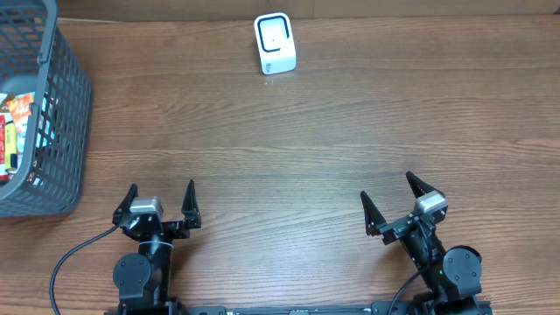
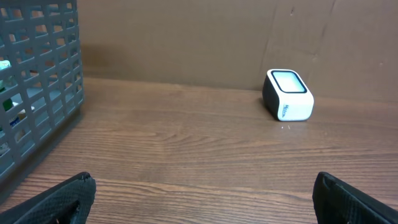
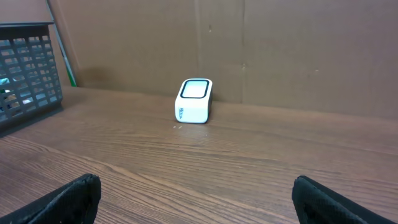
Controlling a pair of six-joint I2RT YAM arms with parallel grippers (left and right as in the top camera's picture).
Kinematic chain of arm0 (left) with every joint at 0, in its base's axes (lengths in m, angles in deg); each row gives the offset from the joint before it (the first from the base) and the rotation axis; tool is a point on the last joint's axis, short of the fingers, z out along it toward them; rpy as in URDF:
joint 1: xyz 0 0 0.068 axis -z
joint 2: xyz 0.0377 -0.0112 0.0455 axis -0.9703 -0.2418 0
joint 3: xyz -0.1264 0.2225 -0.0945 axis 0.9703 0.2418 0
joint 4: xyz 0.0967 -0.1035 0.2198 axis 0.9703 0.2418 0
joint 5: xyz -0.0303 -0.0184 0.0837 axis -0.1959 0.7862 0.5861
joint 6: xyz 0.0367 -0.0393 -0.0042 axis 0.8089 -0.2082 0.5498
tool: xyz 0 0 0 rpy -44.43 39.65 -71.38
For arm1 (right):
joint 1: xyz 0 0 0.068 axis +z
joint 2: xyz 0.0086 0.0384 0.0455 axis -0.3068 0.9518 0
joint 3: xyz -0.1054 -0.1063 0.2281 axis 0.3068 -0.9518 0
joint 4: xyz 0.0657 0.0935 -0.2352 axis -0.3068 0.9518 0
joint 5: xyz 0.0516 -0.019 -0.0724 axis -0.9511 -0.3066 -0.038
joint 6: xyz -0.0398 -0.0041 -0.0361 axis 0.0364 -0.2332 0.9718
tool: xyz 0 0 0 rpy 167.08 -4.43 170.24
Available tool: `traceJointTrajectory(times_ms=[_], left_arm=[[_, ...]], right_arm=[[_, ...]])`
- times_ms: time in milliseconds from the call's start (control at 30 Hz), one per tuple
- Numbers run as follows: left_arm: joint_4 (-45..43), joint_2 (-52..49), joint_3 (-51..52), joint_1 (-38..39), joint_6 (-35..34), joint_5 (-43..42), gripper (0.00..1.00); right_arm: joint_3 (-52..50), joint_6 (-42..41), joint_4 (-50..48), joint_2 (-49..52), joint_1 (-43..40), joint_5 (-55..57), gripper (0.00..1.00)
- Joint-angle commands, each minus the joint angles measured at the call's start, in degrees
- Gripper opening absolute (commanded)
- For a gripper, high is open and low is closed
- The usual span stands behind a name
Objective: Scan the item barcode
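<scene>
1. Barcode scanner (image 1: pixel 275 42): white, with a dark-framed window. It stands upright near the far edge of the table (image 1: pixel 280 149), roughly centre, with nothing touching it.
2. Items (image 1: pixel 16 122): colourful packets inside the grey mesh basket (image 1: pixel 70 96) at the table's far left. Can't make out which packets they are, or any barcode.
3. Left gripper (image 1: pixel 162 188): jaws spread wide, holding nothing. It sits at the near edge, just right of the basket's near corner and well apart from the scanner.
4. Right gripper (image 1: pixel 386 185): jaws spread wide, holding nothing. It sits at the near edge on the right side.
5. Both wrist views face the scanner across the wood, with black fingertips in the lower corners.
</scene>
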Motion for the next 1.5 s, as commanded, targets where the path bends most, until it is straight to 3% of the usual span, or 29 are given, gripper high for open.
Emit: traceJointTrajectory(times_ms=[0, 1233, 1333, 1467], left_arm=[[0.1, 0.6, 0.2, -0.2, 1.7, 0.4, 1.0], [-0.3, 0.6, 0.2, -0.2, 1.7, 0.3, 1.0], [-3.3, 0.6, 0.2, -0.2, 1.7, -1.0, 1.0], [-13.9, 0.6, -0.8, -0.2, 3.0, -4.7, 0.99]], right_arm=[[-0.6, -0.2, -0.3, -0.7, -0.3, -0.1, 1.0], [-0.6, -0.2, -0.3, -0.7, -0.3, -0.1, 1.0], [-0.6, -0.2, -0.3, -0.7, -0.3, -0.1, 1.0], [-0.6, -0.2, -0.3, -0.7, -0.3, -0.1, 1.0]])
